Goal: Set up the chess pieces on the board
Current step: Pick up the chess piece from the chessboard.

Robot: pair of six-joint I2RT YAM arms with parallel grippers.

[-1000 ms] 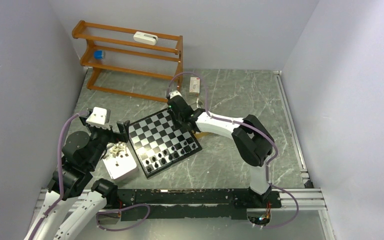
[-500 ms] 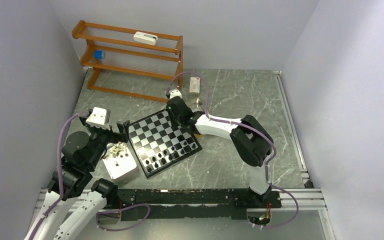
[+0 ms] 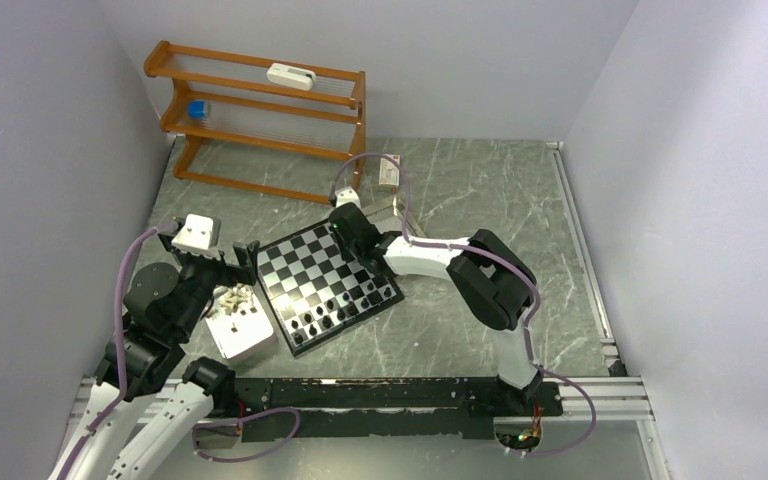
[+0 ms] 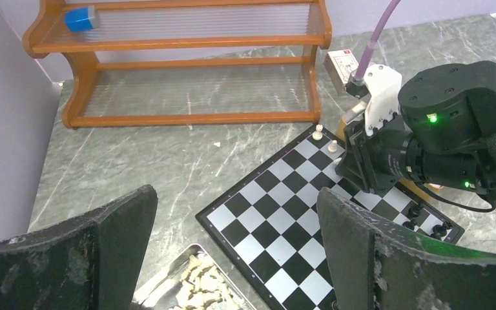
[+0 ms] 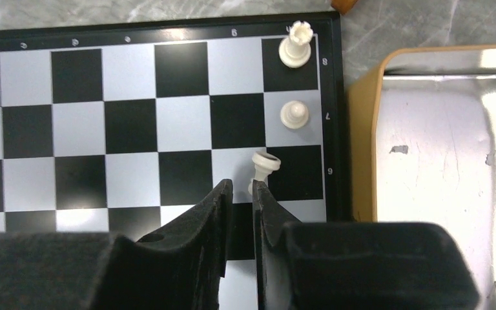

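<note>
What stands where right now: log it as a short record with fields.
board: black pieces along near edge
white on board: rook on far corner square, pawn upright next to it
left hand: open, above loose white pieces
right hand: fingers nearly together, tilted white piece at their tips; grip unclear
</note>
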